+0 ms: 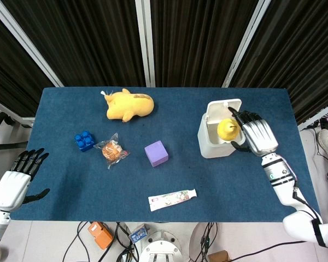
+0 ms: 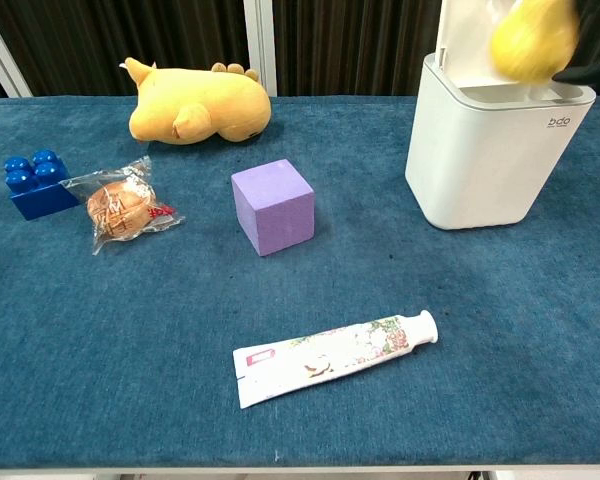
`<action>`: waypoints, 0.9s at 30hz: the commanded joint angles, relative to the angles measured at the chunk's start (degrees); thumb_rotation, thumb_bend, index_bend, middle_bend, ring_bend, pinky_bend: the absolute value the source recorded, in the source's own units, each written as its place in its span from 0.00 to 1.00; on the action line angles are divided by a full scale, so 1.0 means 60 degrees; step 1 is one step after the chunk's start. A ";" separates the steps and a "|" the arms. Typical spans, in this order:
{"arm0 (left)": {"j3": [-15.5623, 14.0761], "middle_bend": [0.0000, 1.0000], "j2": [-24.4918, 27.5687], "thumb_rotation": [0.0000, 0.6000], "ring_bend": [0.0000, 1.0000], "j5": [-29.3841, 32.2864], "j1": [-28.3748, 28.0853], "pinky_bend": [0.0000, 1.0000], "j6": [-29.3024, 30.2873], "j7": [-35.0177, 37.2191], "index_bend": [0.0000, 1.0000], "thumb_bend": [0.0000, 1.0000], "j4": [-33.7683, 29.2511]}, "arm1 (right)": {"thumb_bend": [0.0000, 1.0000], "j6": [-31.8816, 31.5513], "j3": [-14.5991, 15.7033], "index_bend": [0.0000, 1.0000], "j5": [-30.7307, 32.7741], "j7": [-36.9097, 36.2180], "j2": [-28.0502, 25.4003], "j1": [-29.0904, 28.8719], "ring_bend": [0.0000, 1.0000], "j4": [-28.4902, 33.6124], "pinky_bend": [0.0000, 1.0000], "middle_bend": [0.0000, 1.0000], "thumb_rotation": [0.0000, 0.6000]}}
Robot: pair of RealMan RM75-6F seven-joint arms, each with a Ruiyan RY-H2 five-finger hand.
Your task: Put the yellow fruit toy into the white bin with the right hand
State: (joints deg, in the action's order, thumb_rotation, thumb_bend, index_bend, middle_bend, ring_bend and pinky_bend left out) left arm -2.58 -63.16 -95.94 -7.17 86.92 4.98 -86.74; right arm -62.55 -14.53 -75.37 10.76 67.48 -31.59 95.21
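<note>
My right hand (image 1: pixel 255 135) is letting go of the yellow fruit toy (image 1: pixel 228 129) directly above the open mouth of the white bin (image 1: pixel 208 147). In the chest view the fruit toy (image 2: pixel 530 38) is just over the bin's rim (image 2: pixel 480 150), with dark fingers (image 2: pixel 592 68) showing at the right edge. The bin's lid stands flipped up at the back. My left hand (image 1: pixel 17 180) is open, off the table's front left corner, holding nothing.
On the blue table lie a yellow plush animal (image 1: pixel 129 105), a blue brick (image 1: pixel 84 140), a wrapped snack (image 1: pixel 111 151), a purple cube (image 1: pixel 156 153) and a tube (image 1: pixel 172 200) near the front edge. Dark curtains hang behind.
</note>
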 commanded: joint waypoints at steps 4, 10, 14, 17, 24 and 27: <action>-0.0002 0.00 0.0000 1.00 0.00 -0.0001 -0.0022 0.03 -0.0047 -0.0014 0.00 0.12 -0.0007 | 0.38 -0.0026 0.0156 0.00 0.0070 -0.0030 -0.0314 0.0111 0.08 0.0261 0.19 0.13 1.00; -0.0005 0.00 0.0006 1.00 0.00 -0.0028 0.0051 0.03 0.0097 -0.0002 0.00 0.12 -0.0011 | 0.38 -0.1958 0.0940 0.00 -0.1362 -0.0011 -0.0812 0.1339 0.04 0.0837 0.16 0.08 1.00; -0.0008 0.00 -0.0002 1.00 0.00 -0.0049 0.0058 0.03 0.0113 -0.0009 0.00 0.12 0.0004 | 0.36 -0.3737 0.2273 0.00 -0.2404 0.0284 -0.1078 0.3055 0.00 0.0934 0.06 0.01 1.00; -0.0010 0.00 -0.0013 1.00 0.00 -0.0075 0.0063 0.03 0.0132 -0.0031 0.00 0.12 0.0000 | 0.36 -0.4657 0.2934 0.00 -0.2727 0.0223 -0.0746 0.4047 0.00 0.0426 0.00 0.00 1.00; -0.0033 0.00 -0.0074 1.00 0.00 -0.0162 0.0092 0.03 0.0191 -0.0202 0.00 0.12 -0.0018 | 0.36 -0.4958 0.3603 0.00 -0.2719 -0.0798 -0.0058 0.5082 0.00 -0.0988 0.00 0.00 1.00; -0.0051 0.00 -0.0100 1.00 0.00 -0.0174 0.0095 0.03 0.0162 -0.0294 0.00 0.12 -0.0027 | 0.36 -0.5014 0.3435 0.00 -0.2634 -0.1030 -0.0092 0.5136 0.00 -0.1088 0.00 0.00 1.00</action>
State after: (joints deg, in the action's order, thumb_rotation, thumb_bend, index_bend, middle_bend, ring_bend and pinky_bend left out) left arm -2.86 -63.71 -96.97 -6.61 87.93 3.29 -86.88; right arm -92.31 6.31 -91.25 5.10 66.62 -1.47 89.32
